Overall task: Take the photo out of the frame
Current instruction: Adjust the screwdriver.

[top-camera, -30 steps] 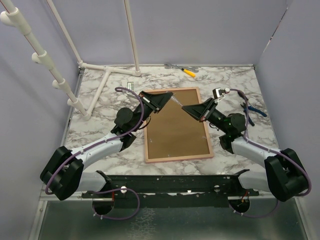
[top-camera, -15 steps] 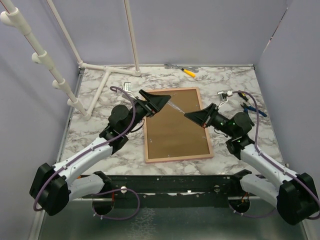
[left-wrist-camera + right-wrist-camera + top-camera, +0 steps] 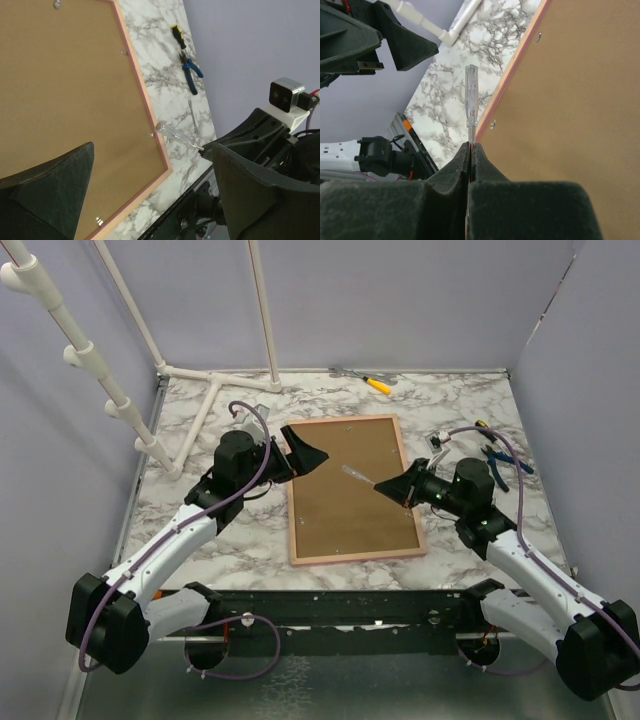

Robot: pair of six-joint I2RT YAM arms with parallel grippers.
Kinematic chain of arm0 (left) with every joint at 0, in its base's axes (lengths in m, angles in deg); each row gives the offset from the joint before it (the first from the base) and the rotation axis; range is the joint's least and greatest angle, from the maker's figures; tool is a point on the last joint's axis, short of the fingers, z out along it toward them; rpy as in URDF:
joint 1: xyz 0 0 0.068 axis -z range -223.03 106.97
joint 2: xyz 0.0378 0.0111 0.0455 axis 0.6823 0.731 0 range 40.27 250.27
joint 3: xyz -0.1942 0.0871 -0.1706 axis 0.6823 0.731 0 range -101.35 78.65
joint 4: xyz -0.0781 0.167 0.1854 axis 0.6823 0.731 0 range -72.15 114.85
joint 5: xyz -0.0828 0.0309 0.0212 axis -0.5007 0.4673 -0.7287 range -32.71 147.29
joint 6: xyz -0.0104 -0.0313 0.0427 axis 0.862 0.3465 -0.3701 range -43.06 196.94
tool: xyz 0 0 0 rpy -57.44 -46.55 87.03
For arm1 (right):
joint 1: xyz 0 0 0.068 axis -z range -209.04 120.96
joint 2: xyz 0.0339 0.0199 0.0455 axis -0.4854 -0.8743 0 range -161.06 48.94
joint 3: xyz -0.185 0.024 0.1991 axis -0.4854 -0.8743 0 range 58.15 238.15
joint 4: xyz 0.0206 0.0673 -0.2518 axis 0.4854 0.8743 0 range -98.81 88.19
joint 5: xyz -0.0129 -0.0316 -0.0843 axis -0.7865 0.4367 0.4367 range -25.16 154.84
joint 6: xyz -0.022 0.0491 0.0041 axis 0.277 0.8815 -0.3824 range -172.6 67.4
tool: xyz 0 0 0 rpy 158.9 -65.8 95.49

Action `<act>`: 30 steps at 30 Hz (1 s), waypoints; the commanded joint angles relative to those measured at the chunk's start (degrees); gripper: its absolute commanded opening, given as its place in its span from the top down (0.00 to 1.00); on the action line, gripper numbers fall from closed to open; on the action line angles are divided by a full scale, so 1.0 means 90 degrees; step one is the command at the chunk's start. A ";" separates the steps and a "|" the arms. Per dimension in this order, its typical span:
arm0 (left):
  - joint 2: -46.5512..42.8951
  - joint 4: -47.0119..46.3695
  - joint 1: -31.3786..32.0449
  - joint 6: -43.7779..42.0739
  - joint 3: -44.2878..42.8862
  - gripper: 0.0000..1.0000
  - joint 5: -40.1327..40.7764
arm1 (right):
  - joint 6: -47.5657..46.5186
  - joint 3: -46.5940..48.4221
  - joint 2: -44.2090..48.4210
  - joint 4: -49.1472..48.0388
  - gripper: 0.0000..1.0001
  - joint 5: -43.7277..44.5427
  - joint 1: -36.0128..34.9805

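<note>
The left gripper [image 3: 303, 454] has released the clear screwdriver [image 3: 357, 475] and stands wide, left of centre — now the right gripper [image 3: 392, 487] alone pinches it, probably ready to pry the frame [image 3: 350, 535] back.

The frame [image 3: 350, 490] lies brown back up, so its front side is hidden. In the top view the left gripper [image 3: 305, 448] covers part of its left edge. The clips [image 3: 123, 51] on the back are too small to tell how they are turned. The metal end of the clear screwdriver [image 3: 471, 95] is hidden between the closed fingers of the right gripper [image 3: 471, 148].
</note>
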 commanded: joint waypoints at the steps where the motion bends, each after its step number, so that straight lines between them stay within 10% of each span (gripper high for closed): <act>1: 0.0212 0.0198 -0.0530 -0.0366 0.0173 0.01 -0.1245 | -0.0364 -0.0056 0.0072 0.0257 0.99 -0.0117 0.0025; 17: 0.0598 -0.2010 -0.0958 0.0232 0.0979 0.02 -0.3321 | -0.0247 -0.0154 -0.0036 -0.0759 0.99 -0.1873 0.0028; 30: 0.0847 -0.2594 -0.0846 0.0860 0.0867 0.21 -0.4383 | 0.0273 0.0022 -0.1163 -0.2170 0.99 -0.3589 0.0024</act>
